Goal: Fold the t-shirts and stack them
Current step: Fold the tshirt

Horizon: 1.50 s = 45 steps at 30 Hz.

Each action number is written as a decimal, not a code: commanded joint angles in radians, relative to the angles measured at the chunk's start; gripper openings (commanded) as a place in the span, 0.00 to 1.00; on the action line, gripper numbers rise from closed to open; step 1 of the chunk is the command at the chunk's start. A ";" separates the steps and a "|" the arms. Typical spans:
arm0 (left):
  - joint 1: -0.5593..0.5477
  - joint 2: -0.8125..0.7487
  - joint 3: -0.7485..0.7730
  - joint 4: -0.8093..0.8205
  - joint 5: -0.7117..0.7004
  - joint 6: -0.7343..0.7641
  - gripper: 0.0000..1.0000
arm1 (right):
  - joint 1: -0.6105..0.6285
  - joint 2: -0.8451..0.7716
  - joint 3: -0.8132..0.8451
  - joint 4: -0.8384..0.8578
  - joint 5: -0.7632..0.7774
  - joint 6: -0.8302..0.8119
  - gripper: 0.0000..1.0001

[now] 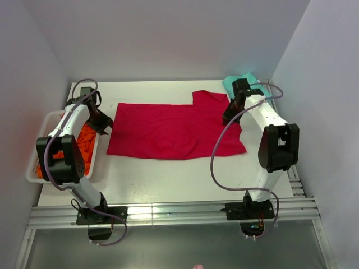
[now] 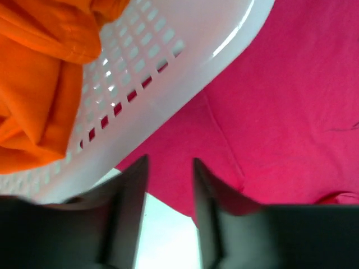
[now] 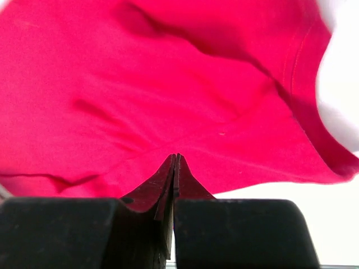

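Where the right fingers meet: right gripper (image 3: 175, 161) pressed together, empty, above the crimson t-shirt (image 3: 140, 84) near its sleeve, at the shirt's 2 o'clock.
Left fingers: left gripper (image 2: 170, 174) spread, bare table (image 2: 162, 235) showing between them, at the shirt's 9 o'clock edge, just beside the basket (image 2: 185, 61).
Crimson t-shirt: plain, spread flat mid-table, lying lengthwise from 9 to 3 o'clock, lightly wrinkled.
Teal t-shirt (image 1: 233, 83): bunched at the table's 1 o'clock corner.
Basket: white, slatted, at 9 o'clock, holding orange garments (image 2: 33, 84).
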 commanded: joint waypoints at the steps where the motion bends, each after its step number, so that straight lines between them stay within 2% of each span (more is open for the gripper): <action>1: -0.049 -0.019 -0.013 0.038 -0.006 0.015 0.41 | 0.013 -0.033 -0.164 0.101 -0.086 0.023 0.00; 2: -0.063 -0.016 -0.013 0.039 -0.006 0.015 0.31 | 0.016 -0.045 -0.196 0.133 -0.099 0.042 0.00; 5: -0.135 -0.001 -0.014 0.041 -0.006 0.011 0.14 | 0.025 -0.065 -0.285 0.170 -0.129 0.063 0.00; 10: -0.224 0.019 -0.065 0.059 -0.006 -0.003 0.05 | 0.036 -0.038 -0.340 0.180 -0.097 0.051 0.00; 11: -0.231 0.027 -0.071 0.056 -0.006 0.000 0.00 | 0.036 -0.030 -0.342 0.173 -0.085 0.053 0.00; 17: -0.254 0.073 -0.124 0.024 -0.065 -0.009 0.00 | 0.010 0.030 -0.365 0.150 -0.028 0.080 0.00; 27: -0.248 0.105 -0.217 -0.008 -0.154 -0.069 0.00 | -0.066 -0.018 -0.425 0.108 0.081 0.129 0.00; 38: -0.167 0.036 -0.414 0.027 -0.176 -0.132 0.00 | -0.176 -0.059 -0.472 0.058 0.205 0.163 0.00; 42: -0.161 -0.063 -0.369 -0.034 -0.185 -0.144 0.00 | -0.181 -0.096 -0.436 0.042 0.188 0.149 0.00; 45: -0.187 -0.114 -0.235 -0.111 -0.184 -0.161 0.11 | -0.176 -0.137 -0.371 0.014 0.150 0.145 0.00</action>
